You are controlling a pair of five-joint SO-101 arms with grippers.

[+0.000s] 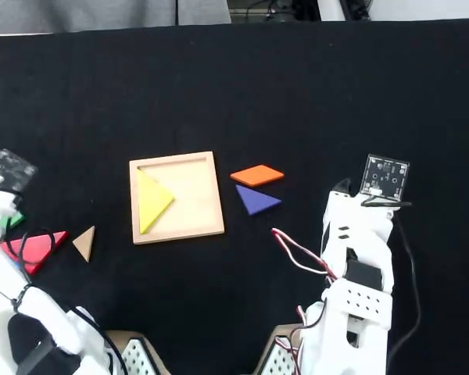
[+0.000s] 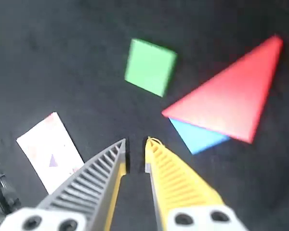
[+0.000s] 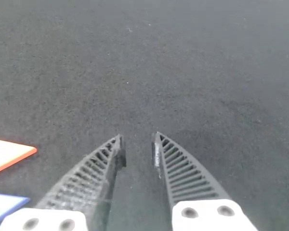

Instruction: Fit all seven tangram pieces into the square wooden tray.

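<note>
lying seemingly flat, yellow triangle (image 1: 151,200)

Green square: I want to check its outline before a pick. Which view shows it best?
The left wrist view: the green square lies whole and unobstructed beside the red triangle. In the high view, just a sliver of it peeks out beside the left arm.

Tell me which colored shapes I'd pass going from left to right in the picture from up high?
First the red triangle, then tan triangle, yellow triangle in the wooden tray, orange piece and the blue triangle beside it.
</note>
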